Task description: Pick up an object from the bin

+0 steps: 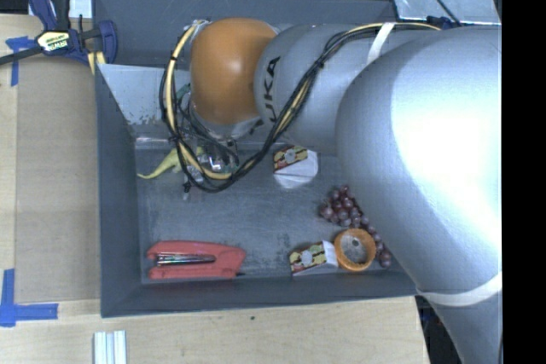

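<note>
Frankly, I cannot tell how wide my pincer (203,170) stands beneath its cables (181,128). Just left, a yellow curved piece (158,171) lies crosswise, tip toward the left wall (119,192). Bare floor (230,217) spreads below, down to the red stapler (194,260).

Yellow object (156,172) partly beneath the arm (409,124)

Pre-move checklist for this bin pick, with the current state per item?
1. Gripper low in the bin's upper-left part, beside the yellow curved object: ok.
2. Grasp on anything: cannot tell; the orange wrist cover and cables hide it.
3. Red stapler lies apart from the gripper, along the lower wall: ok.
4. White labelled tub close by the wrist, contact: cannot tell.
5. Grapes and tape roll lie apart from the gripper: ok.
</note>
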You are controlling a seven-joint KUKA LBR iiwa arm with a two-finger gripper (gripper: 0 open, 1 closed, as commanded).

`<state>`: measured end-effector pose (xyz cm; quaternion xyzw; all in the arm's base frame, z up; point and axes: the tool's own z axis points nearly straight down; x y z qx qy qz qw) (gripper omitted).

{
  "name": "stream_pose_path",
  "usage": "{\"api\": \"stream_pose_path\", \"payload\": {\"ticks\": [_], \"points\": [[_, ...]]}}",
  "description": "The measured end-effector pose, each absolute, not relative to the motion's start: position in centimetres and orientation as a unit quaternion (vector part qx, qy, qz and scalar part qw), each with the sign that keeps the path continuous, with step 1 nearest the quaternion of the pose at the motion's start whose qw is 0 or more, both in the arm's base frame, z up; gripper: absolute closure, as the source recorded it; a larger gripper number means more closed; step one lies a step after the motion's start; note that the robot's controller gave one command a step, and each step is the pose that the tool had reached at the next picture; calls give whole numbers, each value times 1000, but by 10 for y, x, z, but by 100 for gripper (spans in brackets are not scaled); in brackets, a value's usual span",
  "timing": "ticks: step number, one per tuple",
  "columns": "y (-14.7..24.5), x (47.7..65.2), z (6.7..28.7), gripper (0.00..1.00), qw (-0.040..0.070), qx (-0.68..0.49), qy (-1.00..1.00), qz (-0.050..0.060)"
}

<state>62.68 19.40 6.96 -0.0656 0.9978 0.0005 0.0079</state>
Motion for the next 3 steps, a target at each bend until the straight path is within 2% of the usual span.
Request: {"api": "stream_pose_path", "payload": {"ticks": [1,2,3], "points": [[167,628,71,100,4,-171,985,3],[168,628,71,100,4,-171,985,3],[167,625,100,100,-1,-170,985,2]]}}
